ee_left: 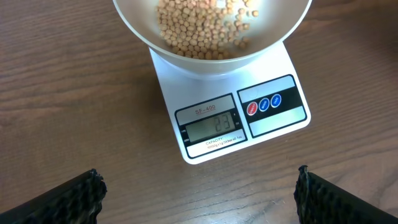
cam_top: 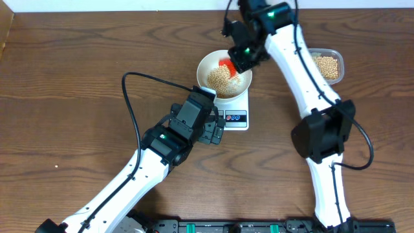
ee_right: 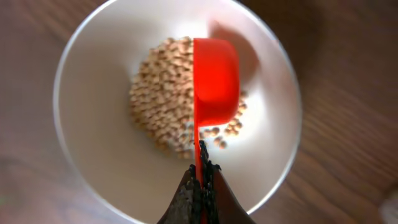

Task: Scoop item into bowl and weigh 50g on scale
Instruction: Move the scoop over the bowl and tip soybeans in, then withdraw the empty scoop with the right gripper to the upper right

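The white bowl (cam_top: 204, 65) stands on the white scale (cam_top: 236, 111), with a heap of tan beans (cam_top: 218, 77) inside it. My right gripper (ee_right: 202, 171) is shut on the thin handle of a red scoop (ee_right: 216, 78). The scoop hangs over the beans (ee_right: 161, 106) in the bowl (ee_right: 93, 143), turned onto its side. My left gripper (ee_left: 199, 193) is open and holds nothing, well above the table just in front of the scale (ee_left: 273, 68). The scale's display (ee_left: 211, 127) reads 23. From the left wrist I see the bowl's wall (ee_left: 143, 31) and the beans (ee_left: 199, 25).
A clear plastic tub (cam_top: 326, 65) holding more beans sits at the back right, beside my right arm. Red and blue buttons (ee_left: 264, 104) sit to the right of the display. Bare wooden table lies to the left and front.
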Controlling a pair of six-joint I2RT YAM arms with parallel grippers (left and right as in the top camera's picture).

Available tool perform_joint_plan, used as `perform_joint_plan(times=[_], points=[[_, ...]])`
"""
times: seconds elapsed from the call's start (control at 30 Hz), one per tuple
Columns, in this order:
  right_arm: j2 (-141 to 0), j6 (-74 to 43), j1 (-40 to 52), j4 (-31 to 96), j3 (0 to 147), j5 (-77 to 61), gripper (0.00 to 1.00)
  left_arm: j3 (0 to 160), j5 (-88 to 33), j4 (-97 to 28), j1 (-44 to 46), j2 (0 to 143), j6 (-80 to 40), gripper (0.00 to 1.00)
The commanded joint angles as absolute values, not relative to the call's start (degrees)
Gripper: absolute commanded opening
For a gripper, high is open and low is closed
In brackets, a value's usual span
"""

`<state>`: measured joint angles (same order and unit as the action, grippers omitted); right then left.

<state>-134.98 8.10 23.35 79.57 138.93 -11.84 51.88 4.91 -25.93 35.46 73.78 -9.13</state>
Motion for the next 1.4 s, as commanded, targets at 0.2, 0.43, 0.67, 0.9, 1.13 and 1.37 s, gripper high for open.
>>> perform_joint_plan(times=[0.2, 0.43, 0.67, 0.9, 1.13, 1.37], points=[[-127.55, 3.84, 28.99, 77.76, 140.05, 6.44, 0.01, 51.75, 5.80, -26.17, 35.38, 73.41, -8.82, 0.99], [-126.96, 2.70, 32.16, 77.82, 140.05, 12.10, 0.01, 51.75, 5.80, -26.17, 35.38, 73.41, -8.82, 1.00], [-126.96, 2.33, 36.53, 78.08, 140.05, 21.85, 0.01, 51.75, 5.80, -26.17, 35.38, 73.41, -8.82, 0.99], [-126.96, 1.17, 38.61, 77.84, 140.05, 24.73, 0.01, 51.75, 5.80, -26.17, 35.38, 73.41, -8.82, 0.99], [-126.58, 1.45, 35.09, 76.88, 140.05, 12.38, 0.01, 51.75, 5.80, -26.17, 35.38, 73.41, -8.82, 0.99], [-122.37, 3.49, 25.10, 76.49, 140.05, -5.61, 0.01, 51.75, 5.80, -26.17, 35.38, 73.41, -8.82, 1.00]])
